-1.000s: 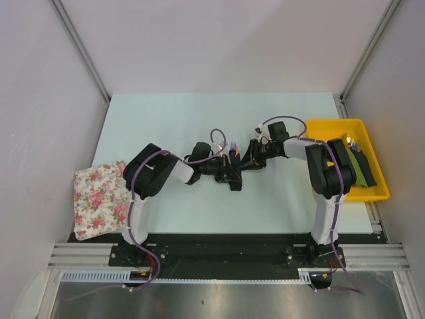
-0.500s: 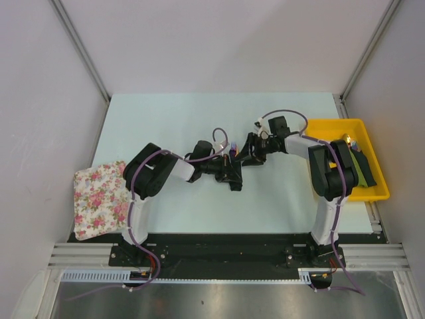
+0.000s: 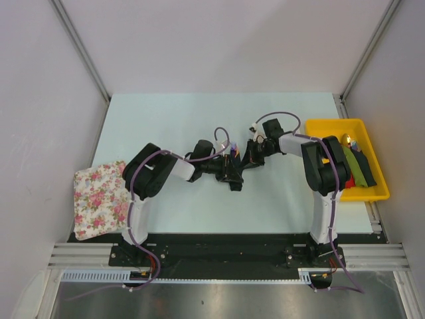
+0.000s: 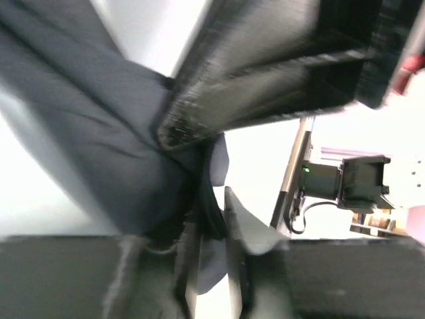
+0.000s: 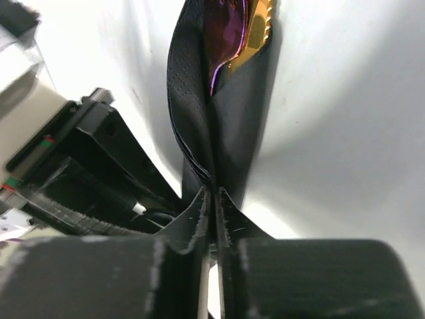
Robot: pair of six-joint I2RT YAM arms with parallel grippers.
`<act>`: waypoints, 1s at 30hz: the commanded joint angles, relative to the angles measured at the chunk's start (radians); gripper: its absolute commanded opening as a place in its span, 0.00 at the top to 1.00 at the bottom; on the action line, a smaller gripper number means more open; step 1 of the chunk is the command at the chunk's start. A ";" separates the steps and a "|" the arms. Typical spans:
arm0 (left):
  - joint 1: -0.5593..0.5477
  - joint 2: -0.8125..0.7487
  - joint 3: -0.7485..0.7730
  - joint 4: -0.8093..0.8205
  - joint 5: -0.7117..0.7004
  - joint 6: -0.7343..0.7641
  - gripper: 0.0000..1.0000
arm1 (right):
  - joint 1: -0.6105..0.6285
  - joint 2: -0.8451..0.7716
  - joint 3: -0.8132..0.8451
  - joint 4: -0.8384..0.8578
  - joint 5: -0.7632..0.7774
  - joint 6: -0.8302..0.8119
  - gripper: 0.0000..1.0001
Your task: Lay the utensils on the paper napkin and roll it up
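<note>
The black paper napkin (image 3: 234,181) lies as a narrow roll at the table's middle, between my two grippers. The utensils (image 3: 233,148) stick out of its far end, showing orange and purple. My left gripper (image 3: 228,170) comes in from the left and is shut on the roll. My right gripper (image 3: 245,161) comes in from the right and is shut on it too. In the right wrist view the gripper (image 5: 214,195) pinches the napkin's (image 5: 226,119) layered edge, with the utensils (image 5: 250,30) at the top. In the left wrist view the gripper (image 4: 212,222) holds a fold of the napkin (image 4: 99,133).
A yellow tray (image 3: 332,124) at the right edge holds red and green rolled napkins (image 3: 356,170) with gold cutlery. A floral pink-white cloth (image 3: 99,198) lies at the table's near left corner. The right arm's elbow stands beside the tray.
My right gripper and forearm have shifted a little left, closer over the roll. The left gripper and the roll have barely moved.
</note>
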 commanded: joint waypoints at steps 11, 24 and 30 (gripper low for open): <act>0.055 -0.182 -0.165 0.319 0.134 -0.193 0.50 | -0.020 0.066 0.043 -0.056 0.035 -0.109 1.00; 0.094 -0.154 -0.190 0.325 0.094 -0.232 0.80 | -0.046 0.058 -0.013 -0.019 0.015 -0.083 1.00; 0.073 -0.137 -0.166 0.253 0.089 -0.172 0.89 | -0.046 0.061 -0.016 -0.001 0.002 -0.055 1.00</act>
